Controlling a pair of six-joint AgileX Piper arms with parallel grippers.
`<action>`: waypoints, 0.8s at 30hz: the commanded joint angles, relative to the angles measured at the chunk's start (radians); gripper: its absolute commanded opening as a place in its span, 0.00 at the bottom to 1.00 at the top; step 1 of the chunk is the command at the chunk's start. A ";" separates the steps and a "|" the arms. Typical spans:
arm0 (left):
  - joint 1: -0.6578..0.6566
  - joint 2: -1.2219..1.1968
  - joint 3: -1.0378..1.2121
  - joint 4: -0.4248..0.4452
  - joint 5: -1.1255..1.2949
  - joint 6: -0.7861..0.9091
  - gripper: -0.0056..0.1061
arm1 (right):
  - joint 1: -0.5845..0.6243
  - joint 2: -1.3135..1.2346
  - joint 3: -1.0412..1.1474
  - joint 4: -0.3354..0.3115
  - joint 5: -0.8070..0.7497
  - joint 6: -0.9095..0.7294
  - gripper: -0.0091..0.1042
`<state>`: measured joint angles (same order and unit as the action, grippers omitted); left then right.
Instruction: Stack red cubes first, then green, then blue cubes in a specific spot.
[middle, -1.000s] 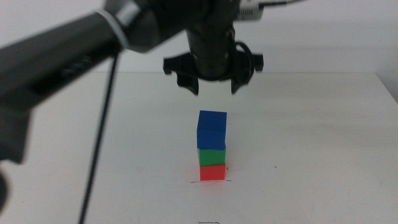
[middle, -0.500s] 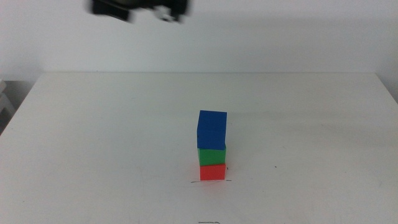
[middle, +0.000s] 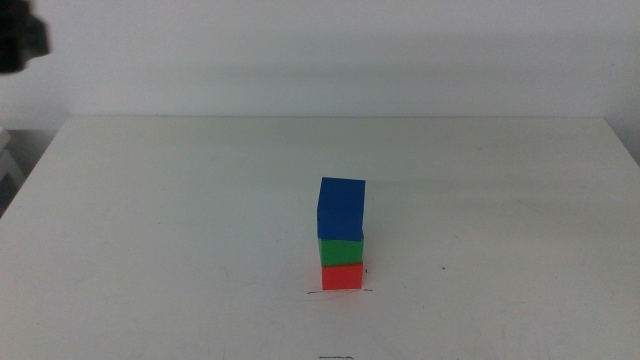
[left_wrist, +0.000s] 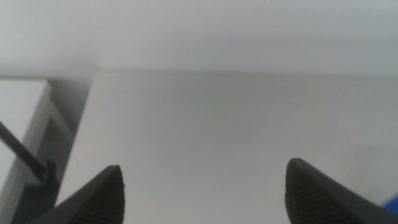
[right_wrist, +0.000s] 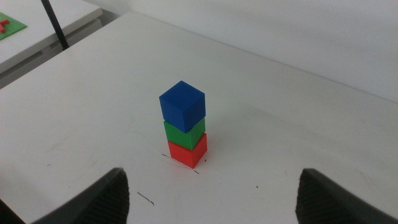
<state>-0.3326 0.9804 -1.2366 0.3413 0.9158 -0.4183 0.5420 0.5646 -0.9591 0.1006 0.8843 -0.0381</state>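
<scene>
A deep blue cube (middle: 341, 208), green cube (middle: 341, 250) and red cube (middle: 342, 276) against a white table (middle: 180, 220).

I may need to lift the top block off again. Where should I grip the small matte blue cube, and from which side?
Grip the small matte blue cube on two opposite side faces, coming straight down from above. It tops the green cube and red cube, so its sides are free, and a sideways approach might topple the stack. Both open grippers, left and right, are clear.

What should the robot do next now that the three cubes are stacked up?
Probably nothing more than keep both arms back. The red cube sits on the marked line, the green cube on it, and the blue cube on top. The left gripper and right gripper are open and hold nothing.
</scene>
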 joint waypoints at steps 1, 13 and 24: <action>0.088 -0.097 0.092 -0.035 -0.244 0.053 0.82 | -0.009 0.005 -0.022 -0.006 -0.069 -0.012 0.83; 0.221 -0.430 0.383 -0.055 -0.407 0.118 0.82 | -0.009 0.005 -0.022 -0.006 -0.069 -0.012 0.83; 0.223 -0.503 0.445 -0.341 -0.410 0.485 0.82 | -0.009 0.005 -0.022 -0.006 -0.069 -0.012 0.83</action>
<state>-0.1098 0.4751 -0.7702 0.0507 0.5891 -0.0092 0.5420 0.5646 -0.9591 0.1006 0.8843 -0.0381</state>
